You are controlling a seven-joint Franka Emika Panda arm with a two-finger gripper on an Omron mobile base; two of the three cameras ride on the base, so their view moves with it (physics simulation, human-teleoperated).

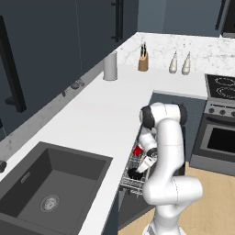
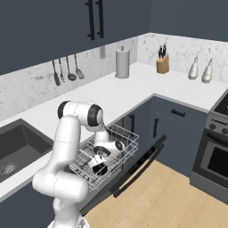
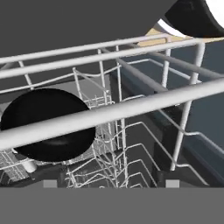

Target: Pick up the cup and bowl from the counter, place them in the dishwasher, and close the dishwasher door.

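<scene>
The dishwasher door (image 2: 135, 170) hangs open and the grey wire rack (image 2: 124, 135) is pulled out below the counter (image 1: 105, 110). The red cup (image 1: 137, 150) stands in the rack (image 1: 130, 184), beside my forearm. The black bowl (image 3: 48, 127) lies in the rack too, behind a thick wire, just ahead of my left fingertip (image 3: 50, 183). My gripper (image 3: 111, 183) is down in the rack with its tips wide apart, open and holding nothing. From the base, the gripper (image 1: 142, 168) hovers right over the bowl (image 1: 134, 174).
A dark sink (image 1: 50, 183) is sunk into the counter at the left. A grey paper-towel roll (image 1: 110, 66), a knife block (image 1: 143, 59) and two bottles (image 1: 179, 63) stand at the back. The steel oven (image 1: 220, 133) is to the right. Wooden floor (image 2: 169, 196) lies beyond the door.
</scene>
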